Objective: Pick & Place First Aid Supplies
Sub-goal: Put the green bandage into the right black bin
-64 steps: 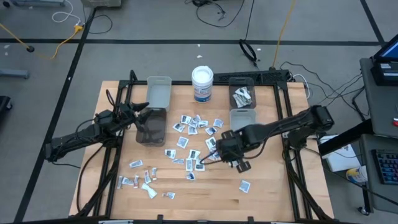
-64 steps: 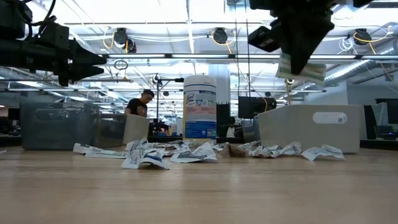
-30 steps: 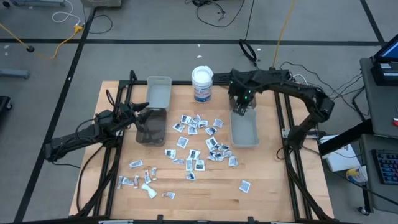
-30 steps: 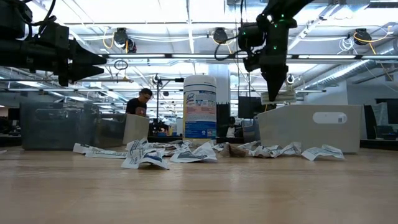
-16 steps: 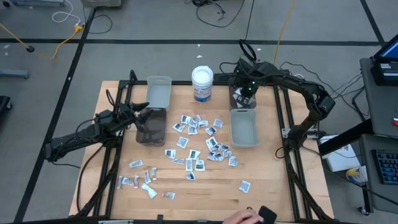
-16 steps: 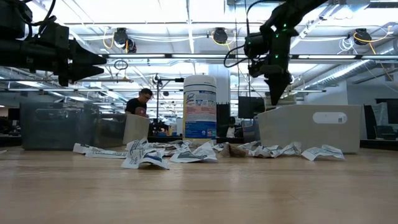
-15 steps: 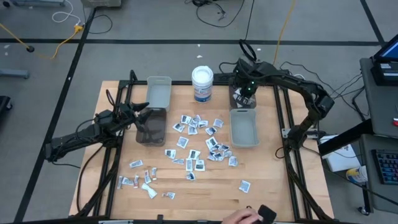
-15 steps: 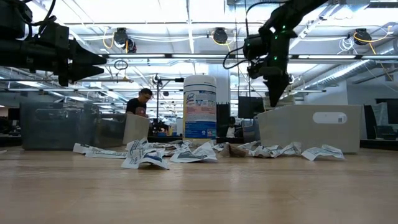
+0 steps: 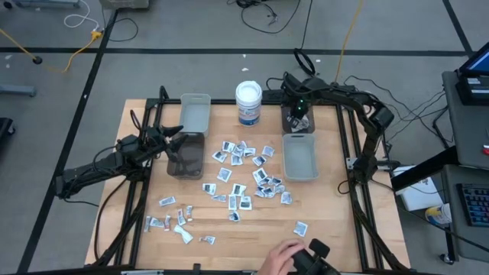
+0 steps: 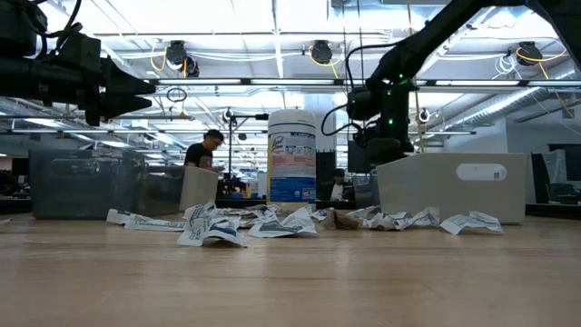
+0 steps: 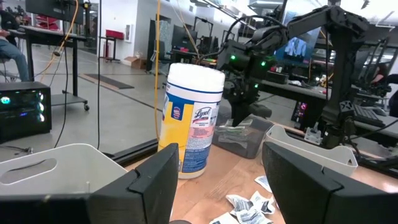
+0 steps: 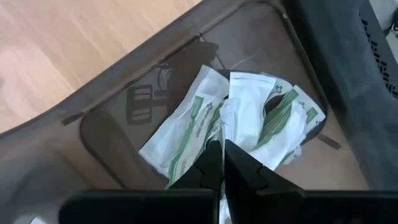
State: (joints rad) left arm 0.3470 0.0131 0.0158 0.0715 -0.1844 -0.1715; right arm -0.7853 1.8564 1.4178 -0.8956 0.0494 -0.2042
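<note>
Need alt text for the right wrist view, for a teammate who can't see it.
The right hand, fingers together, points down into a dark plastic bin that holds several white sachets with green print. Bare wooden table shows beyond the bin's rim.

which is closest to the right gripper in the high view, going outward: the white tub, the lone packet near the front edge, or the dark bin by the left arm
From the right gripper, over the far-right dark bin:
1. White tub, beside it at the far edge.
2. Dark bin, left of centre.
3. Lone packet, near the front edge.

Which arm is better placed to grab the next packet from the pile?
Probably the left. The right gripper is down in the far dark bin, while the left gripper hovers by the left-hand bins.
</note>
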